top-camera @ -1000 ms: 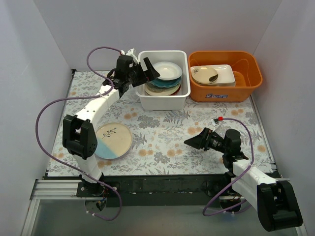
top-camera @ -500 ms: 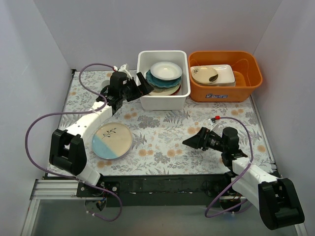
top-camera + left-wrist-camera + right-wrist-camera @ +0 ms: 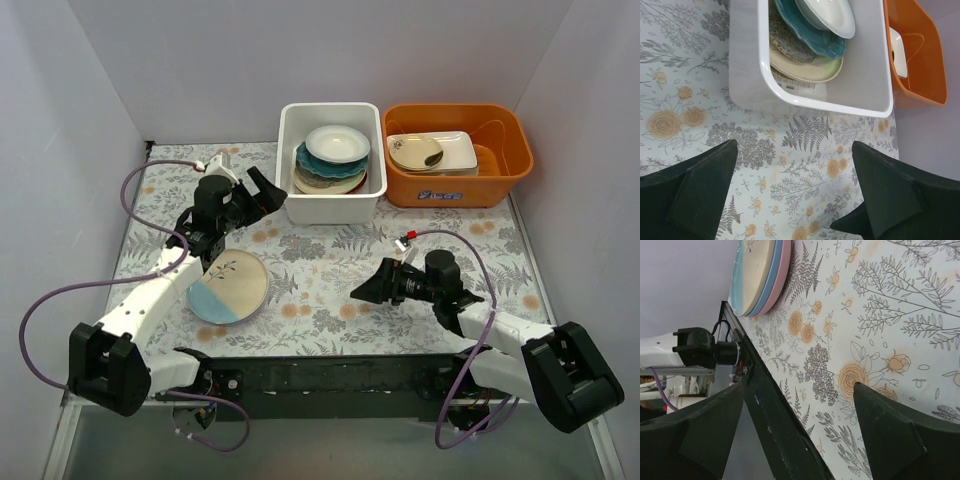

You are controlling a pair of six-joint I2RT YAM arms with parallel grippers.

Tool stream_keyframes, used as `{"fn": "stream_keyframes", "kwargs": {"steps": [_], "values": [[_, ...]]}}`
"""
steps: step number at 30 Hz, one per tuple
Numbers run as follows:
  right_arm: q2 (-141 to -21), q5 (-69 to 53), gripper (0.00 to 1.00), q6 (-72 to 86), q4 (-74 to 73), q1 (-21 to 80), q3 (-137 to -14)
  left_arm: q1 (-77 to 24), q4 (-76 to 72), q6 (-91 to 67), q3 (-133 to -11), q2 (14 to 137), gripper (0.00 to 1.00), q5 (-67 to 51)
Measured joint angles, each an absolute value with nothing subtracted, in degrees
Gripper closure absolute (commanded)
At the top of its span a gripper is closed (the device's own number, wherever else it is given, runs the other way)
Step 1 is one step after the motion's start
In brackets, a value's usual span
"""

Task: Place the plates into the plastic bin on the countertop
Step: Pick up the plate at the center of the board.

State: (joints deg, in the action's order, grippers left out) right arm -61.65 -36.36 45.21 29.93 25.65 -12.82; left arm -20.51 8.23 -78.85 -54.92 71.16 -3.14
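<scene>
The white plastic bin (image 3: 331, 200) stands at the back middle of the countertop (image 3: 330, 255). It holds a leaning stack of plates: white (image 3: 337, 143) on top, then teal (image 3: 318, 165), woven yellow and cream; the left wrist view shows them too (image 3: 826, 14). A second stack lies flat at the front left, the cream-and-light-blue sprig plate (image 3: 228, 287) on top, with blue and pink under it (image 3: 771, 275). My left gripper (image 3: 268, 195) is open and empty, just left of the bin (image 3: 805, 97). My right gripper (image 3: 368, 286) is open and empty, low over the countertop, right of the flat stack.
An orange tub (image 3: 458, 155) with a rectangular white dish and a beige bowl (image 3: 416, 151) stands right of the bin. White walls close in the left, back and right. The black front rail (image 3: 775, 425) runs along the near edge.
My left gripper has drawn back from the bin's left rim, down and to the left. My right gripper has moved left across the countertop toward the flat stack.
</scene>
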Motion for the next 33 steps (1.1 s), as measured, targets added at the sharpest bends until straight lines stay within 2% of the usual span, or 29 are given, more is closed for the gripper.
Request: {"fn": "stream_keyframes", "kwargs": {"steps": [6,13,25,33], "values": [[-70.9,-34.5,0.04,46.3,33.6,31.6,-15.8,-18.8,9.0,-79.1,-52.4,64.8,0.02,1.4],[-81.2,-33.3,0.05,47.9,38.1,35.8,-20.2,-14.6,9.4,-80.8,-46.4,63.0,0.02,4.1],[-92.7,-28.4,0.10,49.0,40.9,43.4,-31.4,-1.0,10.3,-85.2,-34.9,58.8,0.02,7.4],[-98.0,-27.2,0.10,50.0,41.8,45.9,-34.4,1.9,10.7,-86.4,-30.9,57.3,0.02,15.6]]}}
